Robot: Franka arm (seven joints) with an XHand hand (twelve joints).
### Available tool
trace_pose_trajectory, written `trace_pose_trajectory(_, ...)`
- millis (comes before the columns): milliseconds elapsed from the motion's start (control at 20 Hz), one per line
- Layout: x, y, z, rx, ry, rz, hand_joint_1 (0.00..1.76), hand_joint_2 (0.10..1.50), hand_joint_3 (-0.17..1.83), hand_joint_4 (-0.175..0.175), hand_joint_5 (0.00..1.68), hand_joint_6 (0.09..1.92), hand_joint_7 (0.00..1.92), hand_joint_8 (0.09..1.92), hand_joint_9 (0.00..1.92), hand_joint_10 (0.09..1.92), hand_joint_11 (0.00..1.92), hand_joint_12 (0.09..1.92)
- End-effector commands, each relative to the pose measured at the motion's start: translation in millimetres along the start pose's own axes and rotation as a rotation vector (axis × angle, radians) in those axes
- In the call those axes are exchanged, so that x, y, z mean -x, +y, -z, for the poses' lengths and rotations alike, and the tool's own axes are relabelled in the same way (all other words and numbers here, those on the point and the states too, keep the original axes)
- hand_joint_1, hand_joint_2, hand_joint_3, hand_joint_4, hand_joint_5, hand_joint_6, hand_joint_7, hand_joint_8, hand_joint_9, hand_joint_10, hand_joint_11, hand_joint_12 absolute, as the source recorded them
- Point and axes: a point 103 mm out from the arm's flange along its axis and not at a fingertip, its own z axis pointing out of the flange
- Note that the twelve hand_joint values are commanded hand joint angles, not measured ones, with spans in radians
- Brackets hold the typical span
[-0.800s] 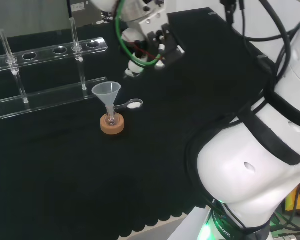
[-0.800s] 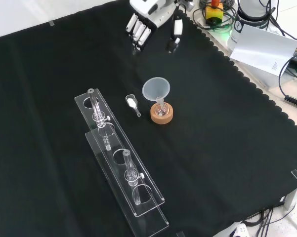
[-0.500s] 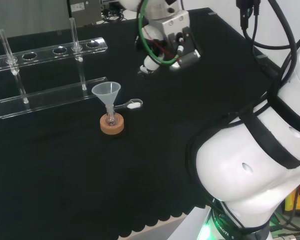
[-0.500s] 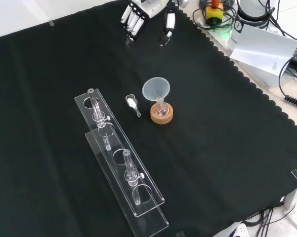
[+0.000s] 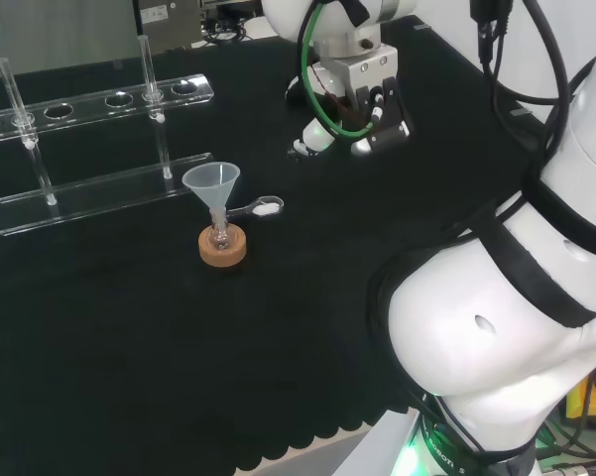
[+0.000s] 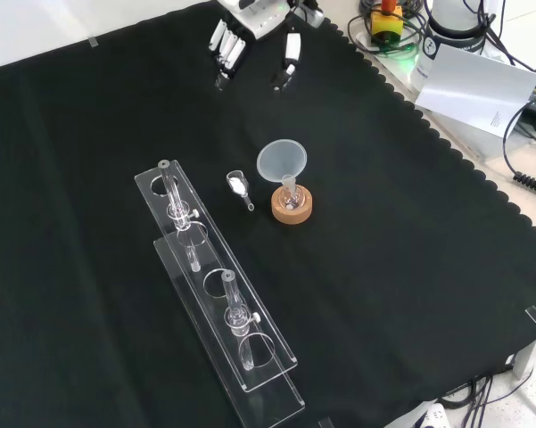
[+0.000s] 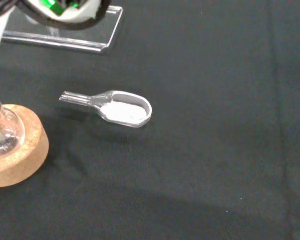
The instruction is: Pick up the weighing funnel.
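Your worktop is covered with a soft black cloth [image 5: 129, 347] that has a wavy edge. On it lies the weighing funnel [image 7: 122, 108], a small clear piece shaped like a little scoop with a short thin stem. Its bowl is oval with a smooth rounded rim, and inside it you can see something white, which looks like powder, though that is hard to tell for sure. It lies flat on the cloth, and nothing touches it. It is just beside the cork ring [image 7: 15, 150], with a small gap between them, and its stem points toward that side. The cork ring is round, brown and a bit rough. A small round glass flask [image 7: 2, 132] sits in it, and the big cone-shaped funnel [image 5: 211, 180] stands mouth up in the flask. Behind these in the head view, a long clear plastic rack [image 5: 99, 188] holds thin glass tubes [image 5: 149, 69] upright. The hand [image 5: 362, 84] is black and white and hangs above the cloth, well apart from the weighing funnel and to its right in the head view. Its fingers point down, straight and spread from the thumb, and it holds nothing.
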Motion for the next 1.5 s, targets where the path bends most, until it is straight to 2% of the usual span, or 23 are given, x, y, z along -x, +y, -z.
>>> trace_pose_trajectory(50, 1.0, 25.9, -42.3, -0.005, 0.038, 0.012, 0.81, 0.70, 0.53, -0.062, 0.61, 0.16, 0.68, 0.69, 0.92, 0.47, 0.66, 1.17)
trace_pose_trajectory(350, -1.5, 51.0, -71.7, -0.051, 0.077, 0.017, 0.80, 0.69, 0.51, -0.064, 0.58, 0.24, 0.71, 0.70, 0.97, 0.42, 0.69, 1.14)
trace_pose_trajectory(550, -3.3, 65.8, -84.2, -0.071, 0.062, 0.023, 0.80, 0.70, 0.50, -0.064, 0.54, 0.34, 0.71, 0.70, 0.97, 0.39, 0.69, 1.15)
trace_pose_trajectory(700, -3.5, 79.3, -92.7, -0.106, 0.062, 0.020, 0.80, 0.70, 0.50, -0.064, 0.53, 0.36, 0.71, 0.70, 0.97, 0.39, 0.69, 1.14)
trace_pose_trajectory(1100, -7.2, 98.8, -112.2, -0.134, 0.062, 0.029, 0.80, 0.69, 0.50, -0.061, 0.51, 0.39, 0.66, 0.72, 0.91, 0.40, 0.65, 1.17)
trace_pose_trajectory(1500, -13.3, 110.4, -133.1, -0.178, -0.003, 0.032, 0.86, 0.69, 0.50, -0.059, 0.51, 0.41, 0.61, 0.72, 0.89, 0.41, 0.64, 1.17)
